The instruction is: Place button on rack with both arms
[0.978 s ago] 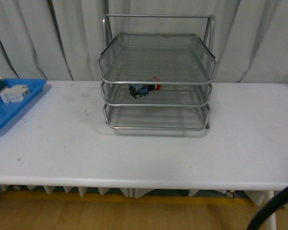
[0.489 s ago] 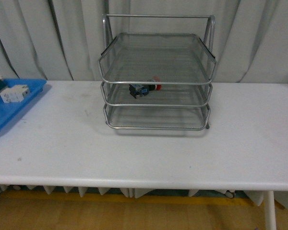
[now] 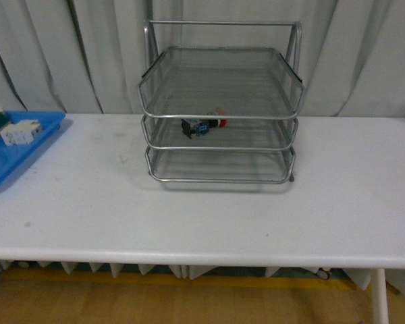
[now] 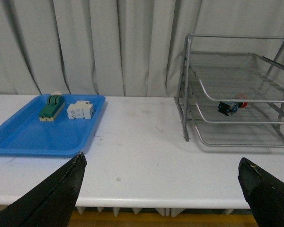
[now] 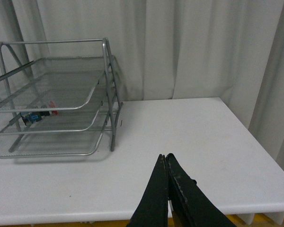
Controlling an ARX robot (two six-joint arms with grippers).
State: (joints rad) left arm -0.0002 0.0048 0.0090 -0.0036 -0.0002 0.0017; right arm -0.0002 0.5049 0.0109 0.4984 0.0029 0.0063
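Observation:
The button (image 3: 202,125) with its red cap lies on the middle tier of the silver wire-mesh rack (image 3: 219,115), which stands at the back of the white table. It also shows in the left wrist view as the button (image 4: 231,106) inside the rack (image 4: 236,94), and in the right wrist view as the button (image 5: 37,116) inside the rack (image 5: 57,113). Neither arm appears in the front view. My left gripper (image 4: 163,163) is open and empty, held back over the table's near edge. My right gripper (image 5: 164,156) is shut on nothing, off to the rack's right.
A flat blue tray (image 3: 13,152) lies at the table's left end, holding a green terminal block (image 4: 51,108) and a white connector (image 4: 80,109). Grey curtains hang behind the table (image 3: 209,216). Its front edge (image 3: 202,260) runs below.
A dark arm part that showed at the front view's bottom right corner one second ago has left the picture. The button and rack have not moved.

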